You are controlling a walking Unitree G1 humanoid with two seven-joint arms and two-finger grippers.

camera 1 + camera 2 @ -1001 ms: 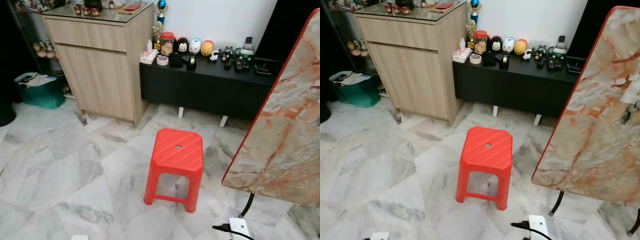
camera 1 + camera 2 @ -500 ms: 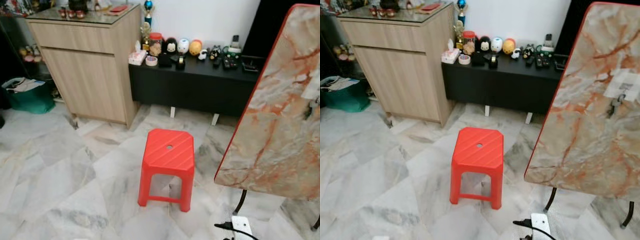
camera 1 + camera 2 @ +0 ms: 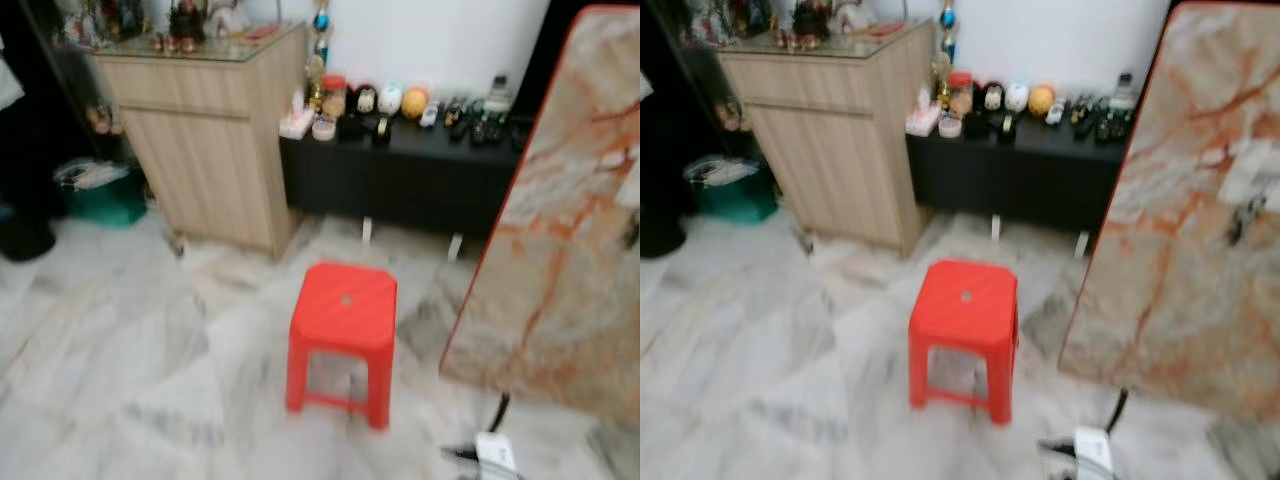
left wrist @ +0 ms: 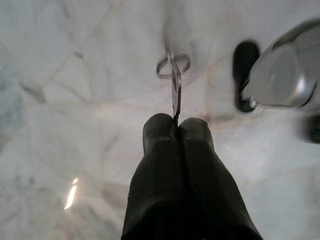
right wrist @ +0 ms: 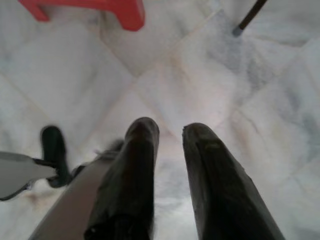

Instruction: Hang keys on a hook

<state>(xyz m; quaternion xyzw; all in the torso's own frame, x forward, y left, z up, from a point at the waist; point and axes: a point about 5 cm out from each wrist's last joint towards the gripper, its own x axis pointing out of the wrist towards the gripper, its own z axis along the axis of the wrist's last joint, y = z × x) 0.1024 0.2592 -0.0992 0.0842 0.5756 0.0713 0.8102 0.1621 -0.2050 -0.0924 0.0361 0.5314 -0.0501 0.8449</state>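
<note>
Left gripper (image 4: pixel 177 125) is clamped tight on the keys (image 4: pixel 173 75), which dangle straight off the fingertips with the ring at the far end, over the marble floor (image 4: pixel 75 100). Right gripper (image 5: pixel 167 132) hangs empty, fingers apart. No hook I can make out; there's a small dark thing near the right edge of the marble table (image 3: pixel 1200 200), too blurry to call. Red stool (image 3: pixel 345 315) sits just left of the table. Green bin (image 3: pixel 100 190) by the wooden cabinet (image 3: pixel 215 130) has pale stuff in it.
</note>
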